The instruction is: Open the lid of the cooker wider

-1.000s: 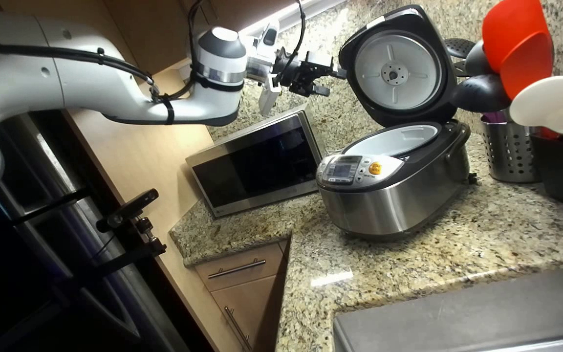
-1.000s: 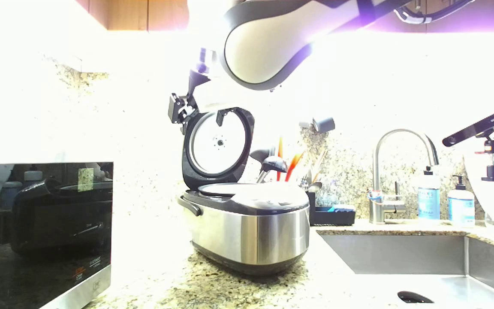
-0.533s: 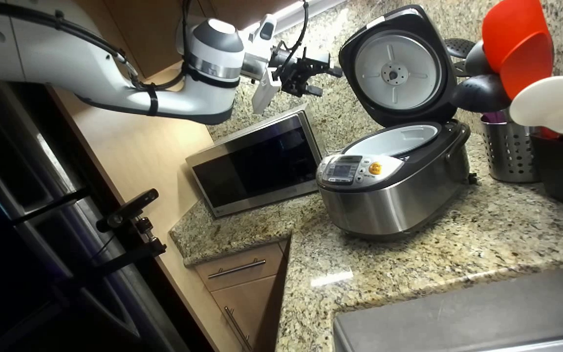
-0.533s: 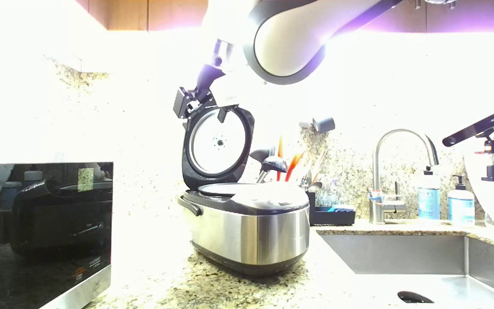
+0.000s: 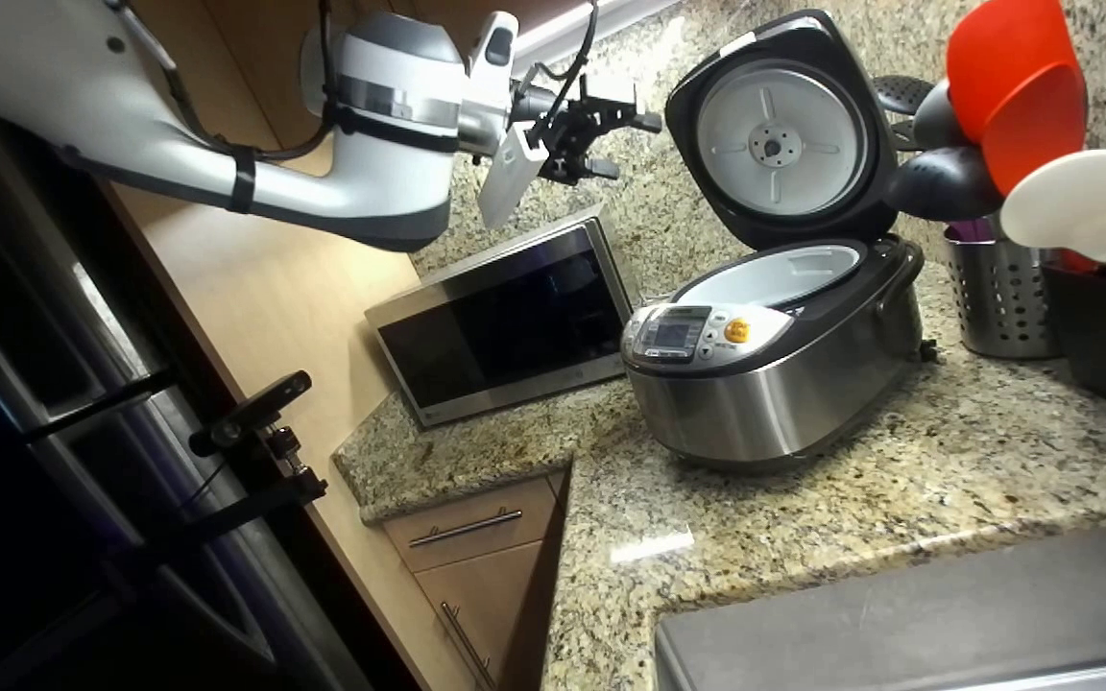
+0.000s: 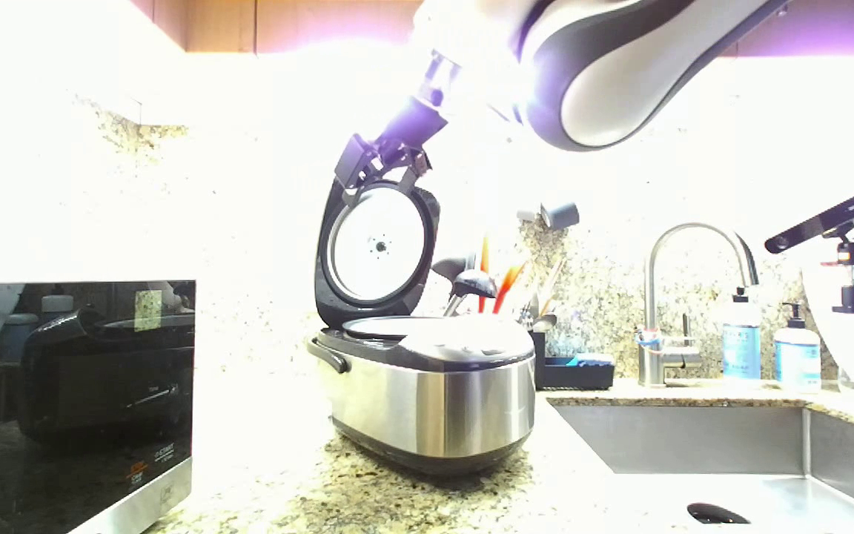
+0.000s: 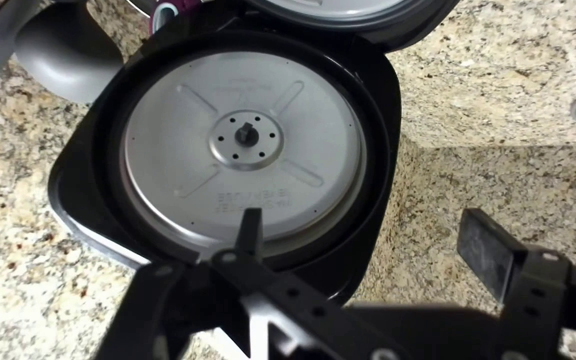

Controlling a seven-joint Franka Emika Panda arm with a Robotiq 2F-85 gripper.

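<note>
There's the pincer (image 5: 624,145), spread wide, empty, higher than the cooker (image 5: 774,393), and I'd nudge the lid (image 5: 783,134) back near its top edge, slow and square.

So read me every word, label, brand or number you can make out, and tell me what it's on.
"EVERY USE": inside of the lid, upside down in the wrist view; other markings there too faint.
"START": the microwave, in an exterior view; its orange lettering and logo are too blurred.
Control panel of the cooker: lettering too small to read.
Both blue-labelled bottles: too blurred to read.
</note>
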